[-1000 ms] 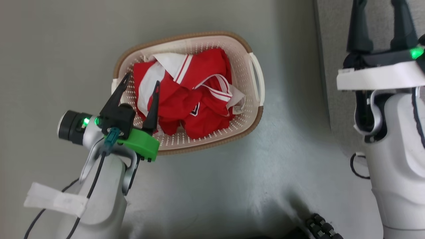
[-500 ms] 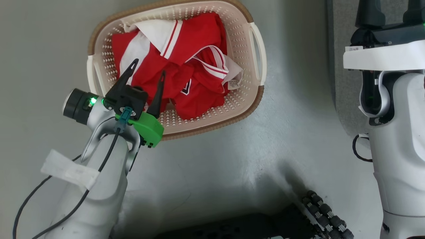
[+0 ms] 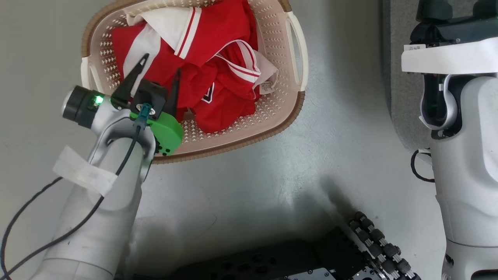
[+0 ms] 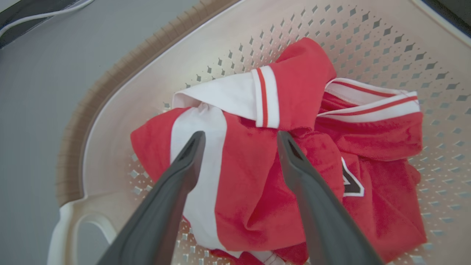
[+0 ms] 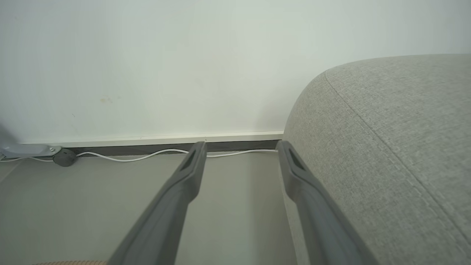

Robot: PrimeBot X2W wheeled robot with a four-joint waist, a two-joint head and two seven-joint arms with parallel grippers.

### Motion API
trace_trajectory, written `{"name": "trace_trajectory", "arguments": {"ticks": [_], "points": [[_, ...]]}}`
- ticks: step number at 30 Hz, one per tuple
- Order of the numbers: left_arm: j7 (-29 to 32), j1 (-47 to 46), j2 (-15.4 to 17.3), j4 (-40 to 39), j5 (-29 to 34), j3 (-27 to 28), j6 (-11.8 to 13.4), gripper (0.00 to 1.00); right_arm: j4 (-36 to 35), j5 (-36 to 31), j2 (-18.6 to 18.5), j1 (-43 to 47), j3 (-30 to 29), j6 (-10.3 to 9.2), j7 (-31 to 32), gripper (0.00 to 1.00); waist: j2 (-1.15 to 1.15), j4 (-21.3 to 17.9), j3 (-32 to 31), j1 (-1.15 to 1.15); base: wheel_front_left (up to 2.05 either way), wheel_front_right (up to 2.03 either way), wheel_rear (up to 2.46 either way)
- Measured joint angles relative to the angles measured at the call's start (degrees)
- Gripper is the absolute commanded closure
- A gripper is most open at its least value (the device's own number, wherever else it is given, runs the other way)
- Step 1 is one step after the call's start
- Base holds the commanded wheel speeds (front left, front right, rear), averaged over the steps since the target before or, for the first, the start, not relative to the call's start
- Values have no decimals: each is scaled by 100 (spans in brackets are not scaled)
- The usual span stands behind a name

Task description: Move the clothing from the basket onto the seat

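Your left claw's spread wide over the clothing in the basket, set to grab; right claw waits open beside the seat.

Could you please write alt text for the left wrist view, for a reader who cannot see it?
The left gripper, fingers spread open, points into a cream perforated basket at a crumpled heap of red clothing with white trim. A white sleeve with striped edging lies just past their tips, and grey floor shows beyond the basket's brown rim.
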Motion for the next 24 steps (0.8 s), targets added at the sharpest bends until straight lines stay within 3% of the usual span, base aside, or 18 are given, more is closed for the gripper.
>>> {"name": "trace_trajectory", "arguments": {"ticks": [15, 24], "points": [[80, -513, 92, 748, 287, 43, 483, 0, 20, 1, 83, -112, -7, 35, 0, 0, 0, -131, 197, 0, 0, 0, 0], [136, -853, 110, 1095, 377, 56, 612, 0, 37, 9, 97, -131, -14, 36, 0, 0, 0, -222, 329, -1, 0, 0, 0]]}}
